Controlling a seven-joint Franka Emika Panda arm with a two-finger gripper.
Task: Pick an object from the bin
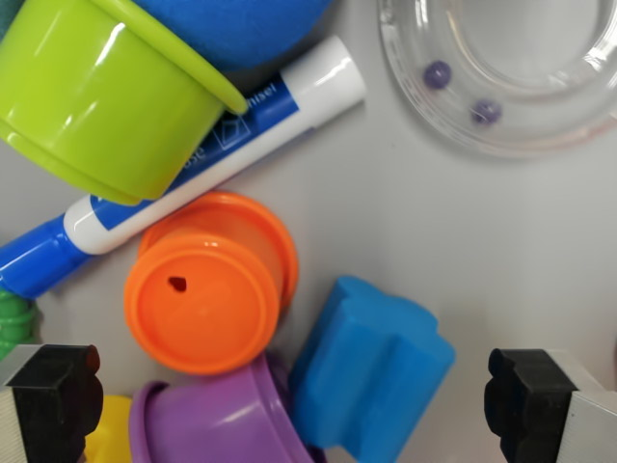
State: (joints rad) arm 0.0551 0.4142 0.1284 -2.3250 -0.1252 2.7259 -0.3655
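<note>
Gripper (294, 400): wide apart, empty, 2 black pads at the bottom corners.
Between pads: blue foam block (371, 381), purple cup (217, 424).
Progress: nothing picked; descent, grasp and lift left.

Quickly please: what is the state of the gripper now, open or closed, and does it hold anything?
Gripper: open, fingers wide apart, holding nothing; the blue foam block lies between them.

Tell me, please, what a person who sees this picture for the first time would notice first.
Probably the orange cup, upside down at centre-left, with a small hole in its base. Above it a blue and white marker runs diagonally, partly under a lime green cup at top left. A blue foam block lies at bottom centre, between the open end effector's black fingers.
</note>
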